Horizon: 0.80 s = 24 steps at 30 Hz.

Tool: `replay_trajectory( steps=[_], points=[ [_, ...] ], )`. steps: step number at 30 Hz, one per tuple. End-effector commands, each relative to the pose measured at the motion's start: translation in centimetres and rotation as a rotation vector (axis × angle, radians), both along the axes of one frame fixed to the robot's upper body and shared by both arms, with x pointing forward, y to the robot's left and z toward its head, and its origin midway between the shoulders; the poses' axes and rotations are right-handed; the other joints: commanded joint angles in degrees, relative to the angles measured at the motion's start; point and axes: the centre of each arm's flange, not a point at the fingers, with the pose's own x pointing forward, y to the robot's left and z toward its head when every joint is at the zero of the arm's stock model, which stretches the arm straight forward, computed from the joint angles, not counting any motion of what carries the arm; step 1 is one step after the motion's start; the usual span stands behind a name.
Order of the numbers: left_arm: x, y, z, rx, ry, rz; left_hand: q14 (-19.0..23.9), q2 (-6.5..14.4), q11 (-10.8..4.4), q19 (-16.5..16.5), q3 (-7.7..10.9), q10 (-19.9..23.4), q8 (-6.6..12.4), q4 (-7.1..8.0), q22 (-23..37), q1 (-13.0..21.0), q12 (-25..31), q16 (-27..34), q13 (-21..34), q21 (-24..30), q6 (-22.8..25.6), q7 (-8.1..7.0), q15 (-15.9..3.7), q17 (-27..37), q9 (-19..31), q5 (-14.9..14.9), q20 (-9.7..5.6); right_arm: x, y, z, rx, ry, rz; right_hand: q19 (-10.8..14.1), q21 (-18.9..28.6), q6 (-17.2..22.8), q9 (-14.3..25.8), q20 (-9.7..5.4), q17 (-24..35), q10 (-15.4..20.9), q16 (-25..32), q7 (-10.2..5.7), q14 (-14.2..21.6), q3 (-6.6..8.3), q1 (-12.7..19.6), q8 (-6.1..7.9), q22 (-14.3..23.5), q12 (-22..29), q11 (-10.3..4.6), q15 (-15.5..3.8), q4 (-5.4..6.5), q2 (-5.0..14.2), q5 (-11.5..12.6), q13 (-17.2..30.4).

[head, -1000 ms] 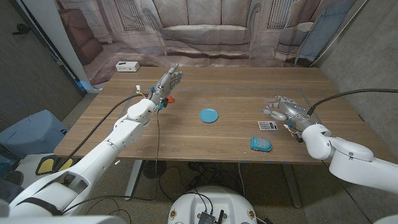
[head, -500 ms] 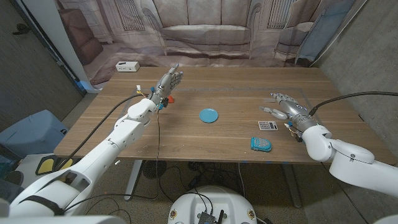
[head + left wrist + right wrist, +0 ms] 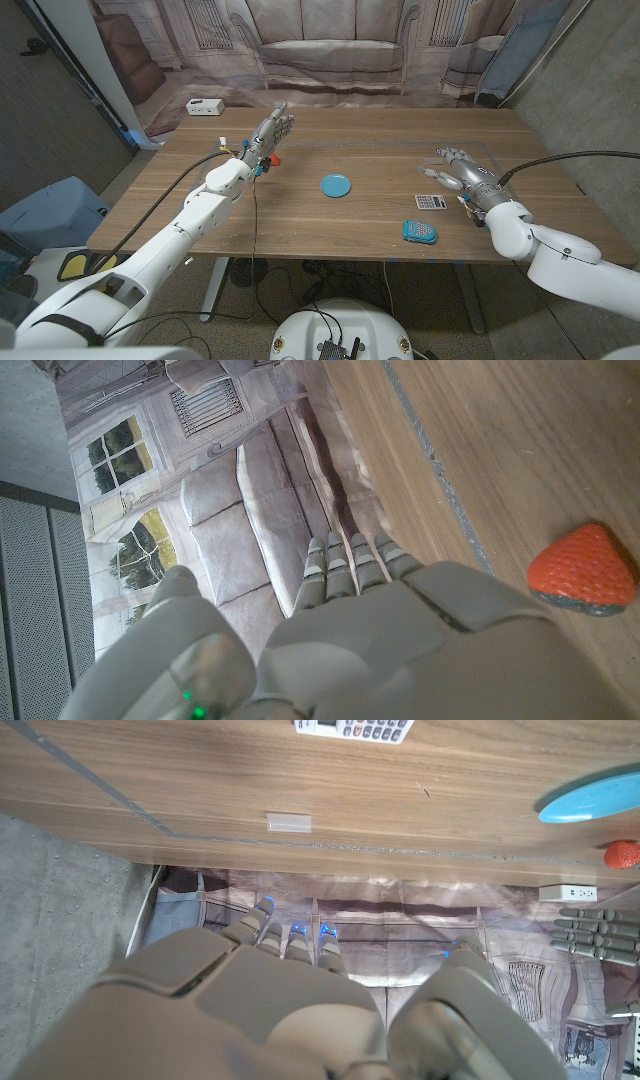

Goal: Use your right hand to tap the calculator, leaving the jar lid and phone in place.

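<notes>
Two white, smooth-shelled arms are reaching over the wooden table (image 3: 360,225) from the near corners. The right hand (image 3: 462,172) is hovering at about three o'clock from the table's middle, fingers spread and loose, grasping nothing and touching nothing. The small grey rectangular calculator with dark keys (image 3: 431,202) is lying flat just beside it, toward seven o'clock of the hand, apart from the fingers. The round flat blue jar lid (image 3: 336,185) is sitting near the table's centre, and the blue rectangular phone (image 3: 419,231) is resting at six o'clock of the calculator, near the front edge. The left hand (image 3: 271,131) is standing raised at about ten o'clock, fingers straight and released, beside a small red strawberry-shaped object (image 3: 583,569).
</notes>
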Motion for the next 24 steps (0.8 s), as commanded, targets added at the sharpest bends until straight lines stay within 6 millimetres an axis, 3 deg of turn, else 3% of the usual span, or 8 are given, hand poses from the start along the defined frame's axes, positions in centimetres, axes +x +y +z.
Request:
replay_trajectory(
  steps=[1,10,24],
  points=[
    [-0.1,0.2,-0.1,-0.003,-0.004,0.001,0.2,0.6,0.03,0.0,-0.09,0.4,0.13,-0.33,0.1,0.1,0.0,0.0,0.3,-0.1,0.3,-0.06,-0.33,0.1,0.2,-0.1,-0.25,0.3,0.3,0.6,0.055,-0.048,0.050,1.2,0.5,-0.2,0.1,-0.04,0.0,0.4,0.4,1.31,-0.1,0.23,0.7,0.03,0.0,0.4,-0.05,-0.56,-0.41,-0.29,0.2,0.1],
    [-0.5,0.6,0.1,-0.007,-0.016,0.004,0.2,0.7,-0.13,0.1,-0.09,0.5,0.06,-0.40,0.1,0.1,0.0,0.0,0.3,-0.1,0.2,0.04,-0.28,0.1,0.2,-0.1,-0.49,0.8,0.7,1.4,0.095,-0.072,0.105,4.6,1.0,-0.8,0.1,-1.18,-0.2,0.9,0.5,2.34,1.7,0.60,1.6,-0.40,-0.1,0.2,-0.09,-0.36,-0.93,-0.09,0.2,0.1],
    [-0.7,0.6,0.4,-0.011,-0.029,-0.005,0.3,0.7,-0.17,0.3,-0.10,0.6,0.01,-0.52,0.1,0.1,0.1,0.0,0.3,0.0,0.2,0.06,-0.26,0.1,0.2,-0.1,-0.76,2.1,0.8,2.2,0.225,-0.076,0.251,6.7,0.9,-0.9,0.1,-0.70,-0.2,1.2,0.2,3.04,2.6,0.85,2.5,-0.42,-0.1,0.1,0.51,0.24,-1.35,-0.11,0.2,0.1]
  ],
)
